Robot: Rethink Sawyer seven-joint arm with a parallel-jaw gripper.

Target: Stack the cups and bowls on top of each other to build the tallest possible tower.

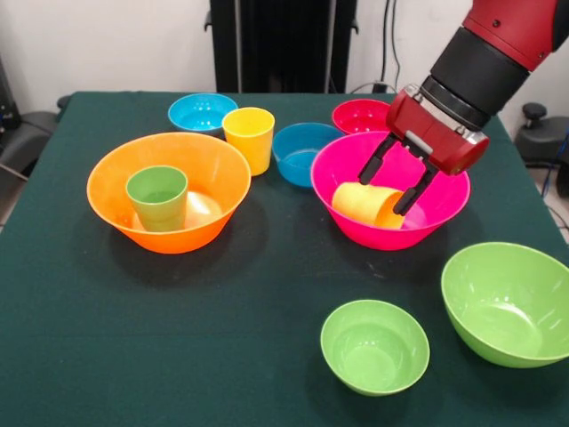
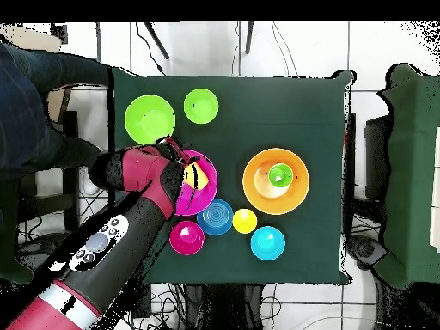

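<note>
Nearest the lens, low in the front view: small lime green bowl (image 1: pixel 374 345), empty and upright on the green counter (image 1: pixel 267 294), with large lime green bowl (image 1: pixel 508 303) to its right, tilted slightly and cut off by the right edge. Centre right: large hot pink bowl (image 1: pixel 389 191) holding orange-yellow cup (image 1: pixel 367 204) lying on its side, mouth end toward the right. Claw (image 1: pixel 388 186) down inside that bowl, black fingers (image 1: pixel 374 161) spread apart and straddling the cup; actual contact with the cup hard to judge. Far rim of the pink bowl partly hidden behind the red claw body. Left: large orange bowl (image 1: pixel 168 190) with green cup (image 1: pixel 157 197) standing upright inside it. Behind, along the upper middle: light blue bowl (image 1: pixel 203 112), yellow cup (image 1: pixel 249 139) upright on the counter just beside the orange bowl, darker blue bowl (image 1: pixel 306 152) touching or nearly touching the pink bowl, and red-pink bowl (image 1: pixel 359 116) partly blocked by the claw. Overhead view: arm covering much of the pink bowl, most of the orange-yellow cup showing; dark sleeve (image 2: pixel 39 103) at the upper left edge.
</note>
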